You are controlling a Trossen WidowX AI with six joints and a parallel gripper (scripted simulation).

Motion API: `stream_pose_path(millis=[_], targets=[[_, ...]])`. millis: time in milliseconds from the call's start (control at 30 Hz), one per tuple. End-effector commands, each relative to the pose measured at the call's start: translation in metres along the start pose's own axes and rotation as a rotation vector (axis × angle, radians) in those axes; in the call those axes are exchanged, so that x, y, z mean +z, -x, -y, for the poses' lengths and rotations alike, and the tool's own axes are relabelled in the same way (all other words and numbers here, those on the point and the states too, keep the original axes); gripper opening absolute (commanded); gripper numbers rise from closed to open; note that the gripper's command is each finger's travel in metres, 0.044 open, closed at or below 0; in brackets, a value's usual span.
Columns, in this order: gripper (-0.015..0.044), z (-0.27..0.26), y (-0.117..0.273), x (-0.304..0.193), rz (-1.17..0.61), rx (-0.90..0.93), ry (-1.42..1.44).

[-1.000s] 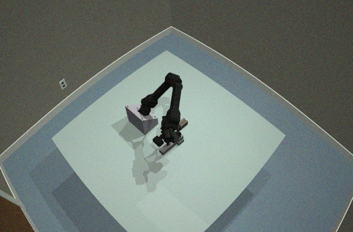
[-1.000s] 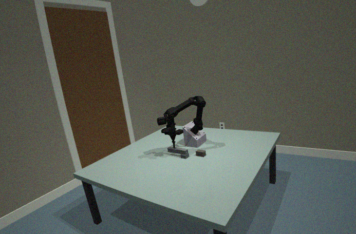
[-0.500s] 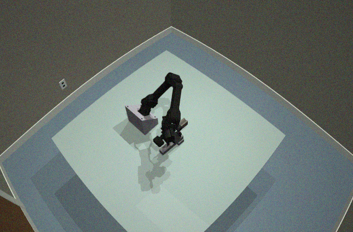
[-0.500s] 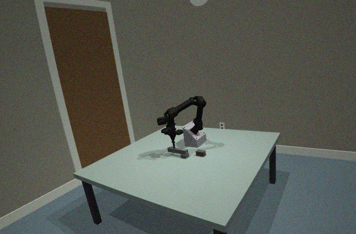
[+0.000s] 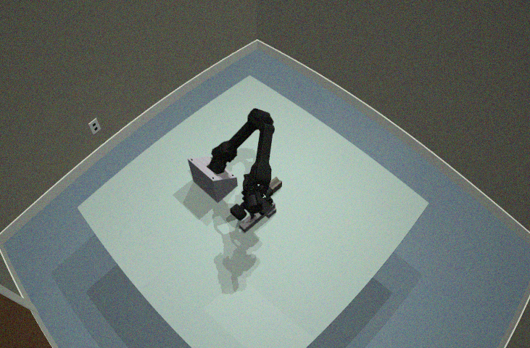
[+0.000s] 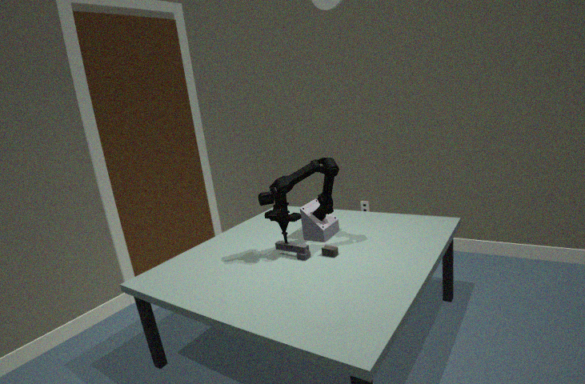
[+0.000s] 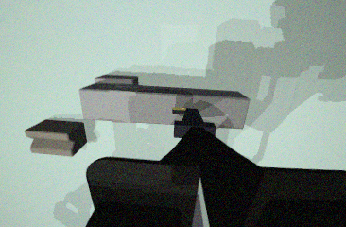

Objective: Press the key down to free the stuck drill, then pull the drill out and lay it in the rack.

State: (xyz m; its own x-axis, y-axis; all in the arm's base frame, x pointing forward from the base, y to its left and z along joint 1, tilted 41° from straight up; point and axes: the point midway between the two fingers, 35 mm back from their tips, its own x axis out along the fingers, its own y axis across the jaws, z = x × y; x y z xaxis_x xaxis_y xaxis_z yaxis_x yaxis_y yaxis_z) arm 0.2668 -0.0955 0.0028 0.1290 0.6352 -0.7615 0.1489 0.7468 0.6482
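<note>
A long grey bar-shaped holder [image 5: 245, 225] [image 6: 283, 246] [image 7: 102, 103] lies on the table. A dark upright key with a wider head [image 7: 180, 130] stands at the holder, with a small yellow mark beside it in the wrist view. My gripper [image 6: 284, 232] [image 7: 196, 132] is shut and points down, its tips at the key's head with nothing visible between them. Contact is too small to tell. A small grooved block [image 5: 275, 184] [image 6: 330, 251] [image 7: 52, 145], seemingly the rack, stands apart from the holder's end. I cannot make out the drill separately.
A small low block [image 6: 304, 255] [image 7: 116, 79] sits against the holder's side near the end towards the grooved block. The arm's pale wedge-shaped base [image 5: 214, 189] [image 6: 320, 231] stands on the pale green table [image 5: 335, 205] [image 6: 302, 303], close behind the holder.
</note>
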Motion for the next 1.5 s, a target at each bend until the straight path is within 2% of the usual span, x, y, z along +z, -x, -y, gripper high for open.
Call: stream_pose_path(millis=[0, 1467], targets=[[0.0000, -0.001, -0.011, -0.004, -0.024, 0.008, -0.002], [0.0000, -0.003, -0.025, -0.009, -0.025, 0.009, -0.002]])
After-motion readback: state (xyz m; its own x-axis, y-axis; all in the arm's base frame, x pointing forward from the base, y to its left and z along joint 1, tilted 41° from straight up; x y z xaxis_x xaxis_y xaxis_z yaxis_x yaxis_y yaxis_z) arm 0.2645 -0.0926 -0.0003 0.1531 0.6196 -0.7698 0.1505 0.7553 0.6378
